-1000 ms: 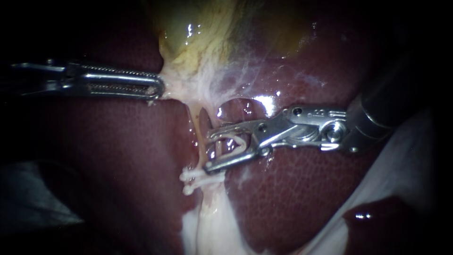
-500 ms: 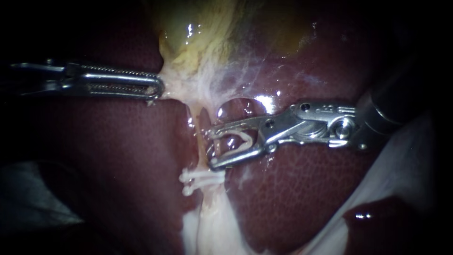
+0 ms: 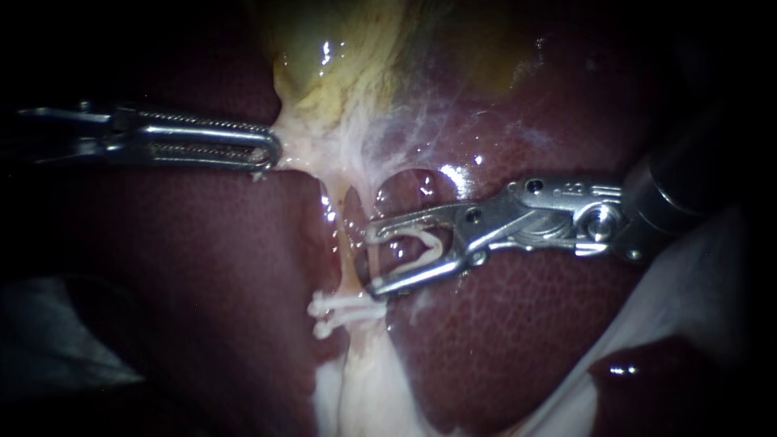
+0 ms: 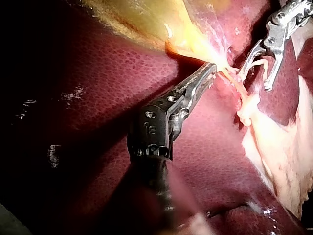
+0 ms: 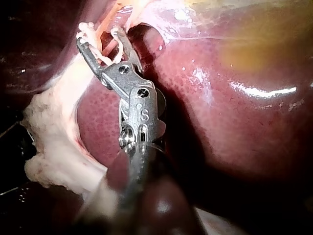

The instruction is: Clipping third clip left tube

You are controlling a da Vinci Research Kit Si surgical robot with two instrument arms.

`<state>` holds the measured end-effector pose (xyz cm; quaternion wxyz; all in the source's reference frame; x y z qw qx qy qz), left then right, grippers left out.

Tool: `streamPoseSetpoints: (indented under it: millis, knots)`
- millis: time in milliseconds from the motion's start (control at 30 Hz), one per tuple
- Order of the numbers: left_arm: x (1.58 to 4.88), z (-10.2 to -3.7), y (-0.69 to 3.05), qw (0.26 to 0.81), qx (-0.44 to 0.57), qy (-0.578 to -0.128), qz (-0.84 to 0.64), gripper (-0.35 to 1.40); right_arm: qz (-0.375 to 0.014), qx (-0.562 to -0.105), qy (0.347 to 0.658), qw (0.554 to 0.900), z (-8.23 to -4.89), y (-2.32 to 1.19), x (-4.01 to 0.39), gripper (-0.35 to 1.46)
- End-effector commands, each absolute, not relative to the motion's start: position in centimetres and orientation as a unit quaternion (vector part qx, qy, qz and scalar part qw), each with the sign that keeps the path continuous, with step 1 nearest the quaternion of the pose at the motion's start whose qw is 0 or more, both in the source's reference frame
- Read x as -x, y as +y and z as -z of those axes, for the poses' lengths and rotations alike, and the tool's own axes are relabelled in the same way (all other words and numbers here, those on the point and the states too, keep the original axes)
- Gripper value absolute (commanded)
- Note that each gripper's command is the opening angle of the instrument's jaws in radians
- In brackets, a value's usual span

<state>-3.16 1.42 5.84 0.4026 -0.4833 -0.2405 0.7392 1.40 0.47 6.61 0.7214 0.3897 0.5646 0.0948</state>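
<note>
Left tube (image 3: 346,259) runs as a thin pale-orange strand from the neck of the gallbladder (image 3: 340,73) down to the two set clips (image 3: 344,309), lying over the liver (image 3: 202,283). Your left tool (image 3: 267,151) is clamped on the pale tissue at that neck and draws it sideways, so the tube looks stretched; hold that tension. Your right tool (image 3: 374,260) has its jaws standing wide, both cradling the loaded clip (image 3: 417,247), with the tips just beside the tube and just above the set clips.

To do this step well, carry the mouth squarely across the tube until its whole width sits inside the clip and both tips show past the far side. Leave a little bare tube between this clip and the set pair, then close.

Watch a few things. A pale strand shows at the mouth of the jaws (I cannot tell whether it is the tube itself or neighbouring film). Webby film (image 3: 405,129) fans from the neck close above the upper jaw. The lower jaw hangs near the liver and the jutting ends of the set clips, which could snag. Fatty tissue (image 3: 356,388) lies further down, clear of the work.
</note>
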Motion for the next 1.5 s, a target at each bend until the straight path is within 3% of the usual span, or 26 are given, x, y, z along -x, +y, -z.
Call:
streamPoseSetpoints:
  millis: [33, 500, 733, 1500]
  knots:
    - [3.16, -5.84, 1.42, 0.402, 0.483, -0.241, -0.739, -0.35, -0.094, -0.391, 0.566, 0.72, -6.61, 0.47, -1.4, 0.4]
    - [3.15, -5.83, 1.43, 0.403, 0.483, -0.24, -0.739, -0.35, -0.086, -0.41, 0.581, 0.698, -6.61, 0.46, -1.39, 0.4]
    - [3.14, -5.83, 1.43, 0.403, 0.483, -0.24, -0.739, -0.35, -0.079, -0.404, 0.558, 0.72, -6.6, 0.44, -1.32, 0.4]
    - [3.14, -5.82, 1.43, 0.403, 0.483, -0.24, -0.739, -0.35, -0.088, -0.384, 0.533, 0.749, -6.39, 0.45, -1.21, 0.4]
